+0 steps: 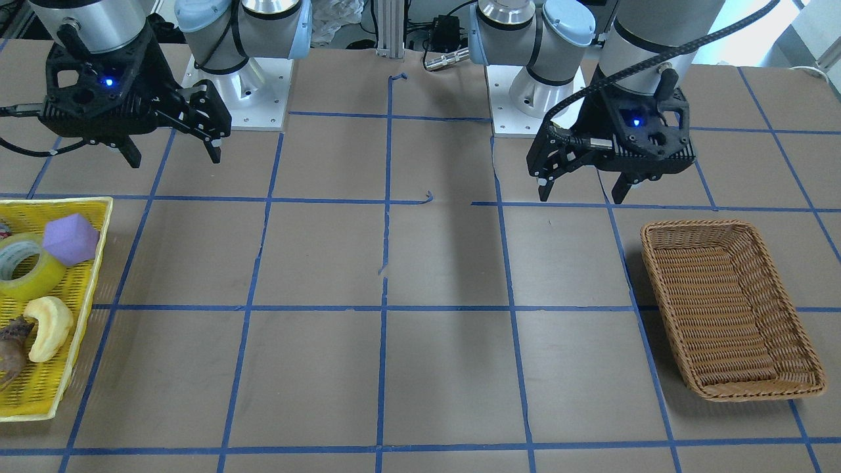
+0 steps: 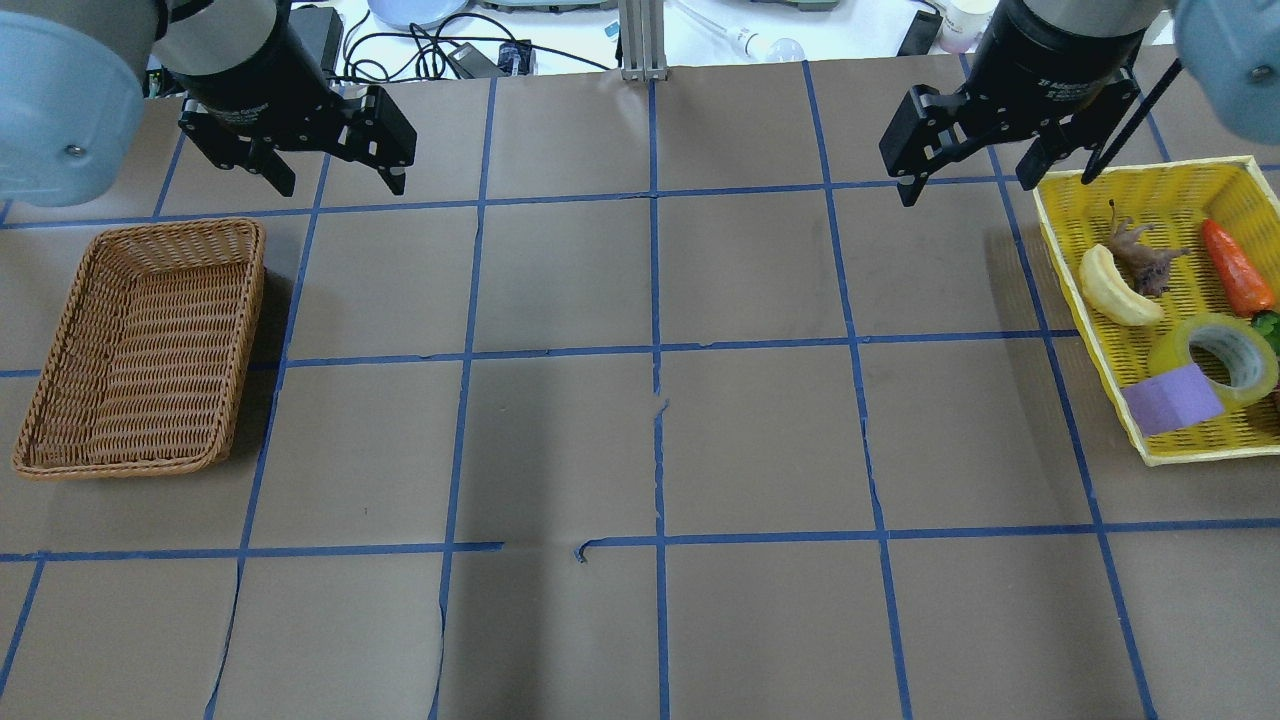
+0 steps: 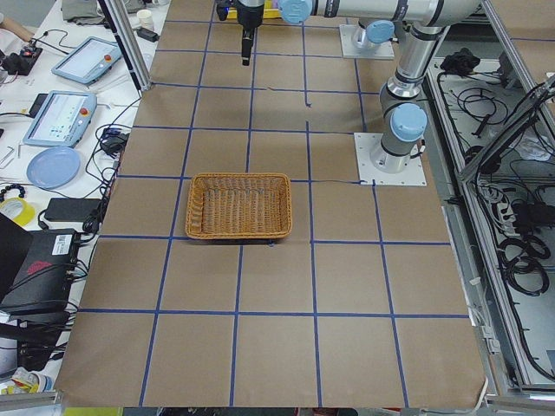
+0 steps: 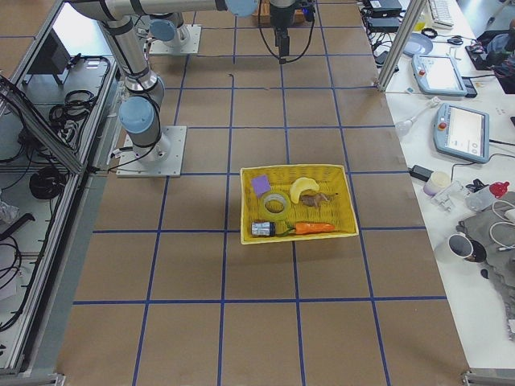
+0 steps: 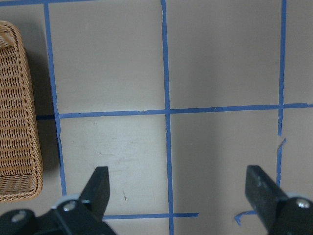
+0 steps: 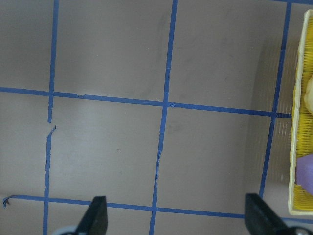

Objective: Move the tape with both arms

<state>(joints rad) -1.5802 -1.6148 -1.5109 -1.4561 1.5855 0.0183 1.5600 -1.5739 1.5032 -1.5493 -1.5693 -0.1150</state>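
The tape (image 1: 26, 266), a translucent yellow roll with a whitish core, lies in the yellow basket (image 1: 59, 200) beside the purple polyhedron (image 1: 71, 238). It also shows in the overhead view (image 2: 1215, 355) and the exterior right view (image 4: 275, 205). My right gripper (image 2: 965, 188) is open and empty, high above the table just beside the yellow basket's (image 2: 1210, 452) far corner; it also shows in the front view (image 1: 175, 157). My left gripper (image 2: 340, 185) is open and empty, high beyond the wicker basket (image 2: 180, 228); it also shows in the front view (image 1: 581, 196). Both wrist views show spread fingers (image 5: 100, 186) (image 6: 95, 215) over bare table.
The yellow basket also holds a pale crescent toy (image 2: 1115, 285), a carrot (image 2: 1237, 268) and a brown root-like toy (image 2: 1145, 262). The wicker basket (image 1: 690, 226) has nothing in it. The brown table surface carries a blue tape grid.
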